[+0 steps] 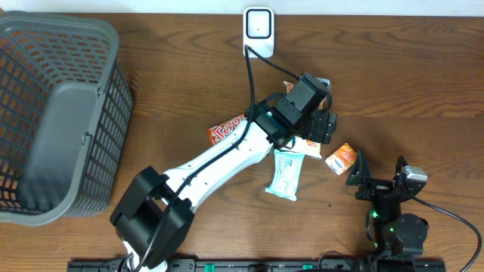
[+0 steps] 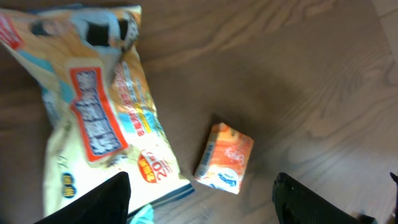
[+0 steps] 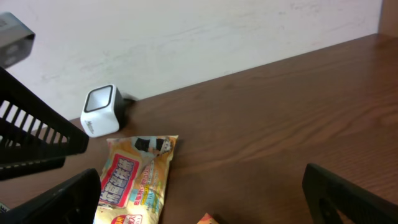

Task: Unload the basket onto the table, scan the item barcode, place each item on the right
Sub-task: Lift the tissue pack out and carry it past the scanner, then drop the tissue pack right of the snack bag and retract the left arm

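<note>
Grey plastic basket fills the left edge of the wooden surface, probably there to take scanned goods. A yellow snack bag lies flat near the middle, short of the white scanner at the far edge. It looks like the item to scan, not yet lifted. The left end effector hangs over it, released, fingers spread around nothing. A small orange packet sits just beside the bag. By the near right corner the right end effector is spread wide and empty.
</note>
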Controlling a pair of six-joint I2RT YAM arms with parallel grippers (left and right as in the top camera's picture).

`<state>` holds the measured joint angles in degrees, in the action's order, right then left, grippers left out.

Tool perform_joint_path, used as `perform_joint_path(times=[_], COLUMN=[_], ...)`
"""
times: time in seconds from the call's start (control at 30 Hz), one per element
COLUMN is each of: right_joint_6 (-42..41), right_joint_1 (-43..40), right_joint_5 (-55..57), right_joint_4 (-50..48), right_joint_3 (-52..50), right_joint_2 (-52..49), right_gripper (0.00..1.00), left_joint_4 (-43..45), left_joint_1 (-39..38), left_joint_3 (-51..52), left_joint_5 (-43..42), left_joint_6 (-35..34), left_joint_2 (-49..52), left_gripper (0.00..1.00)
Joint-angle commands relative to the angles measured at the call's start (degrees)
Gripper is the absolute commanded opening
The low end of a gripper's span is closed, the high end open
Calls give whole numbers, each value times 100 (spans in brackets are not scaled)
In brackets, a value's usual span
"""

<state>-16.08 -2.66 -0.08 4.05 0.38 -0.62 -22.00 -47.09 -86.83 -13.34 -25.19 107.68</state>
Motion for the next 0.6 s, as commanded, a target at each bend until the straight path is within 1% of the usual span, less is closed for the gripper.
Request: perform_joint_path(times=[0.0, 0.27, 0.33, 0.57], right_joint_6=[46, 46, 46, 46], right_joint_1=[28, 28, 28, 28], right_joint_5=[59, 59, 59, 59], right_joint_4=[24, 24, 24, 24], right_joint_3=[-7, -7, -7, -7], right_joint_2=[31, 28, 28, 28], right_gripper=[99, 99, 99, 99], left_joint_4=[13, -11, -4, -13], left_joint_1=[125, 535, 656, 1121], left_joint_3=[-306, -603, -732, -1405], left_joint_5=[372, 509, 595, 1502], left_joint_6=[439, 1003, 1296, 2590], left_joint_2=[-496, -1567, -1912, -2929], left_gripper=[73, 73, 73, 73])
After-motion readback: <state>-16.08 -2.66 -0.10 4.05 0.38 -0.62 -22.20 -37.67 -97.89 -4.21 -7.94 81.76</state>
